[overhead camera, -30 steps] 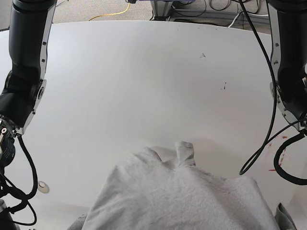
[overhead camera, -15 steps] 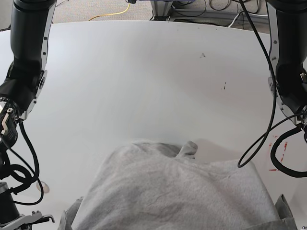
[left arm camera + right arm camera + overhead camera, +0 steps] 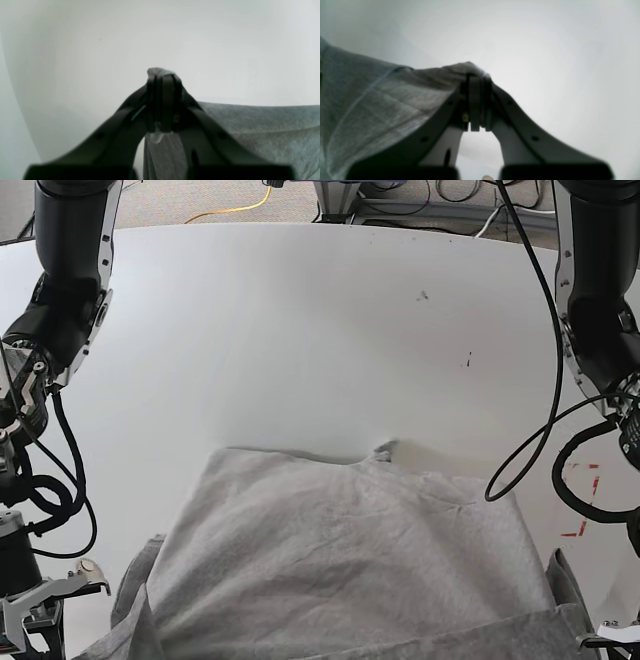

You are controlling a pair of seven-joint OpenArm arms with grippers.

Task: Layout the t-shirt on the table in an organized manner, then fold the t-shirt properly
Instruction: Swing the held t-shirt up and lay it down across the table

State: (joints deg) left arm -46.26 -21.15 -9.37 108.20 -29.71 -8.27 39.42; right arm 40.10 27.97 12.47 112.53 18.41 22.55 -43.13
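both tools [image 3: 162, 75] [image 3: 477, 75] pinch t-shirt [image 3: 340, 560] aloft.

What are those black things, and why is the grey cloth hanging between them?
They are two robot arms. One picture looks down from above the white table. The other two come from small cameras on each arm's wrist, looking along its pinching tool. The grey cloth is a t-shirt, partly lying on the table. The left tool is pinched shut on one bit of the shirt's edge, and the right tool is pinched shut on another. Together they hold the shirt up by that edge so it spreads out. There is also some red tape on the table.
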